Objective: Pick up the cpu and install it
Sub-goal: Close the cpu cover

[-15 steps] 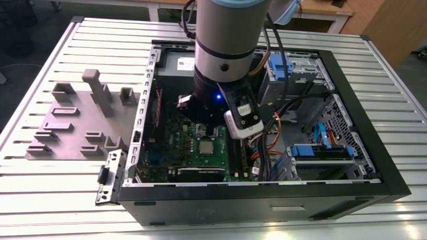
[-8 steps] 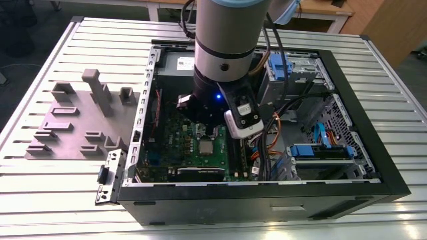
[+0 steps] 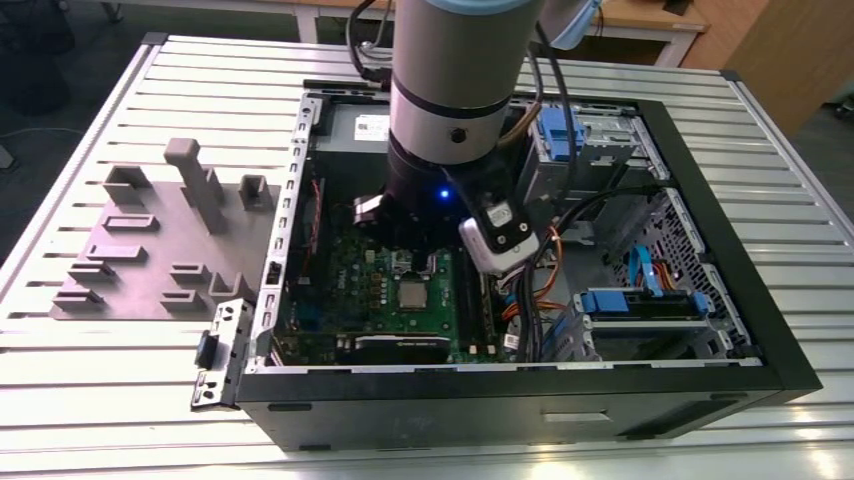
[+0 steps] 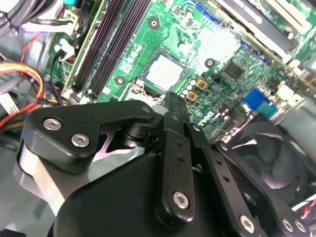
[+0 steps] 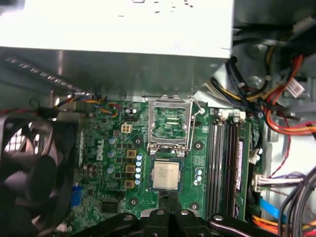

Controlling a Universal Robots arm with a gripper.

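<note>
Counting one cpu [image 5: 165, 175]: flat in the socket on the green motherboard [image 5: 197, 195], metal top up, mid-board inside the open case [image 3: 534, 415]. One silver socket frame [image 5: 170, 123], hinged up and open, just beside the cpu, between it and the grey power supply box [image 5: 118, 44]. One gripper [image 5: 170, 200], fingers pinched together, nothing held, tips just short of the cpu edge; contact impossible to tell. One black fan [image 5: 29, 173] at the board's edge. Three yellow-rimmed square parts [image 5: 131, 169] in a column beside the socket. One bank of long black memory slots [image 5: 224, 158] on the socket's other side, slot count unclear. Two blue drive brackets [image 3: 558, 130] in the case, at the exterior view's right. One grey fixture plate [image 3: 147, 250] on the slatted table [image 3: 80, 400], at the exterior view's left of the case.
</note>
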